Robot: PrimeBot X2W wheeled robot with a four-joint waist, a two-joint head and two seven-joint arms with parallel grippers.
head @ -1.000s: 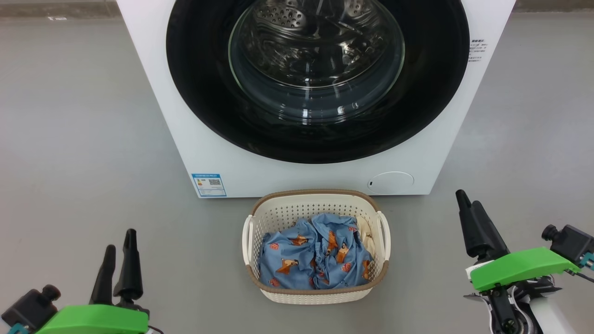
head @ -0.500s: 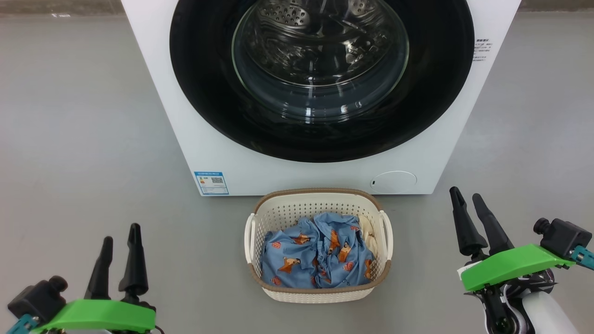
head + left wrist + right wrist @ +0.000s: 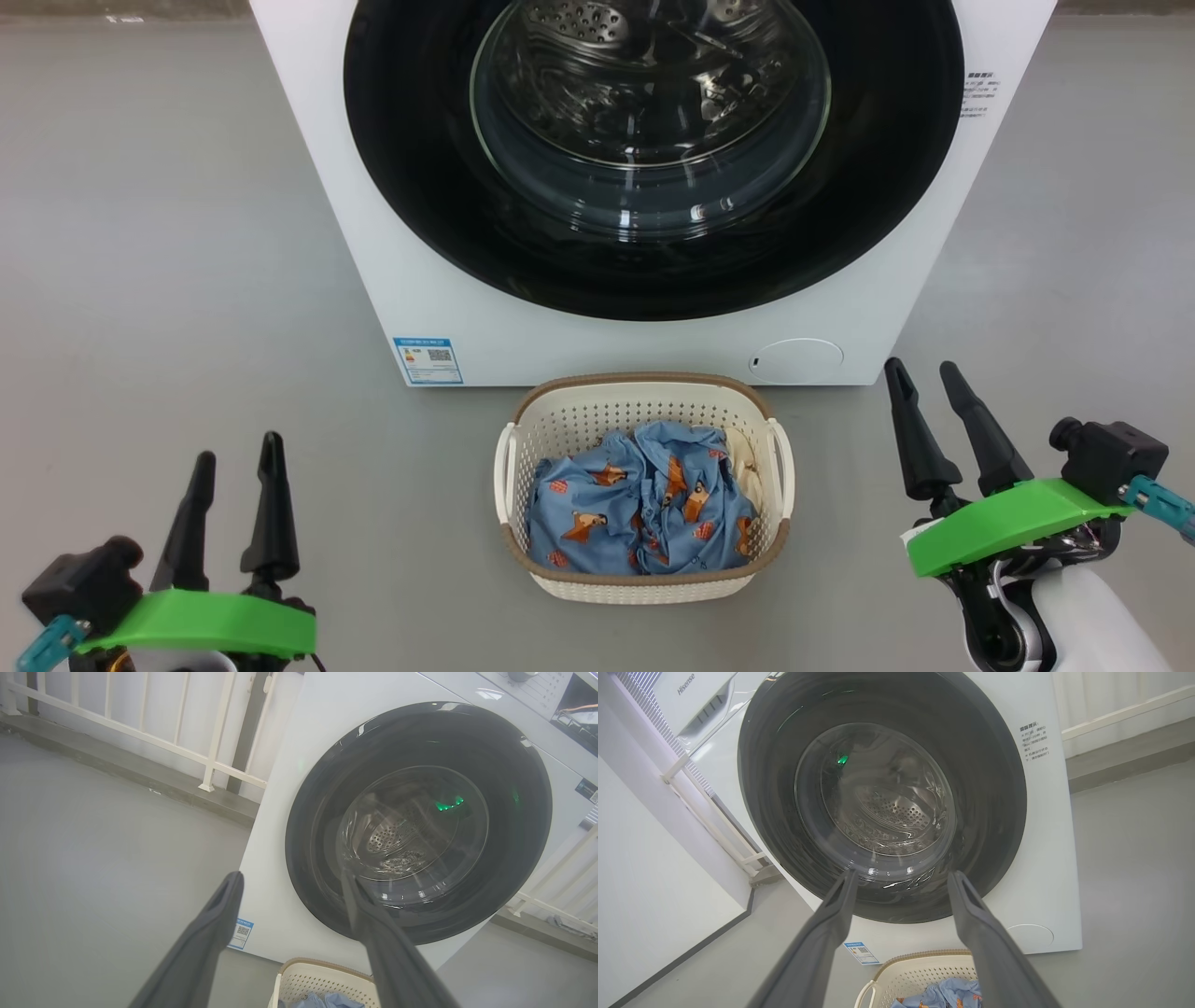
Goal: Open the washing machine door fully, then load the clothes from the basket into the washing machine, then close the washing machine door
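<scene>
The white washing machine (image 3: 523,317) stands ahead with its round black-rimmed door (image 3: 420,187) shut flat against the front, the steel drum showing through the glass. On the floor right before it sits the cream basket (image 3: 644,583) holding the light-blue clothes (image 3: 639,513) with orange animal prints. My left gripper (image 3: 235,448) hangs open at the lower left, well left of the basket. Over at the lower right, my right gripper (image 3: 924,375) is open too, off the basket's right side. Both wrist views look up at the door (image 3: 514,868) (image 3: 994,788) between spread fingers, with nothing between them.
Grey floor (image 3: 168,280) spreads on both sides of the machine. A blue label (image 3: 428,360) and a round service cap (image 3: 795,359) mark the machine's lower front. White railings (image 3: 140,732) and a wall (image 3: 644,872) stand beside the machine.
The head view has shifted slightly, so the machine sits a little further right. My right gripper has risen and moved left in view; the left gripper has edged slightly right.
</scene>
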